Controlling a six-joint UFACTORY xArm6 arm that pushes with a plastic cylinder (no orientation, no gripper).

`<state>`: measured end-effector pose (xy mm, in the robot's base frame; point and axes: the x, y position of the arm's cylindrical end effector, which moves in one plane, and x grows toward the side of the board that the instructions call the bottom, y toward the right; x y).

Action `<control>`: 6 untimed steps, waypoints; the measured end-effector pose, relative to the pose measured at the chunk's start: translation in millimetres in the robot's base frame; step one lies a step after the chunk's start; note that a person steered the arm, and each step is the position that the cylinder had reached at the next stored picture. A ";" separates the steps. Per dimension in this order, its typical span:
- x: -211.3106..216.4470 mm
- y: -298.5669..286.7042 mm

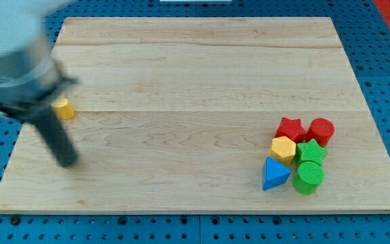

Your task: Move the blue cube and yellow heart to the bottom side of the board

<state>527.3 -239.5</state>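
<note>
A yellow block [63, 108], shape unclear, lies partly hidden behind the rod near the board [195, 74]'s left edge, my tip [66, 163] bare just below it, with 6 blocks clustered well apart at the board's lower right; no blue cube identifiable.

Single view, high, angled down over whole board [202, 74], moderately close.

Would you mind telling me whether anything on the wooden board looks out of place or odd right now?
One small yellow block sits alone near the view's left edge of the wooden board, partly hidden behind my rod, shape unclear. The other six blocks cluster at the lower right. My tip is just below it. No blue cube shows.
</note>
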 end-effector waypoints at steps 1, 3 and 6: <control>-30.1 -61.3; -102.9 -62.6; -50.4 61.4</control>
